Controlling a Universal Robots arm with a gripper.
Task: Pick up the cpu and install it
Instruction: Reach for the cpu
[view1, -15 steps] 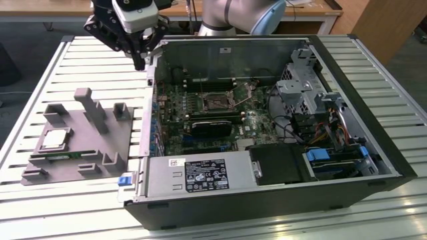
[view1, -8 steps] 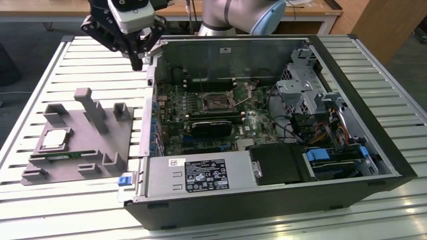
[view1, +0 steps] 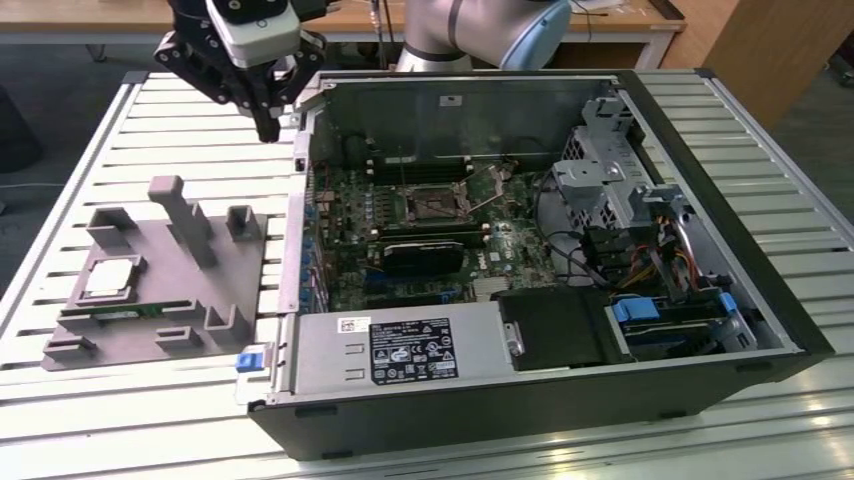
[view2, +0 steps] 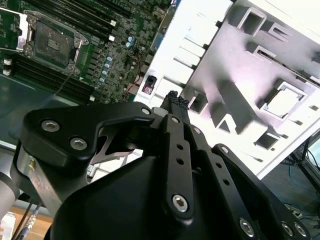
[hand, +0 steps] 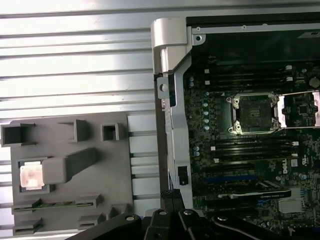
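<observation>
The cpu (view1: 110, 278), a small square chip with a shiny silver top, lies flat in a recess of the grey holder block (view1: 200, 265) at the exterior view's left. It also shows in both wrist views (hand: 31, 176) (view2: 285, 100). My gripper (view1: 271, 128) hangs above the table beside the case's far left corner, well away from the cpu, with its black fingers (view2: 173, 98) shut together and nothing between them. The open cpu socket (view1: 430, 207) sits on the green motherboard (hand: 220, 150) inside the case, its metal frame flipped up.
The black computer case (view1: 534, 400) lies open on the slatted metal table (view1: 134, 400). A narrow green memory stick (view1: 134, 312) rests in the holder block's front slot. Grey posts (view1: 180, 215) rise from the block. Drive cages and cables (view1: 641, 230) fill the case's right side.
</observation>
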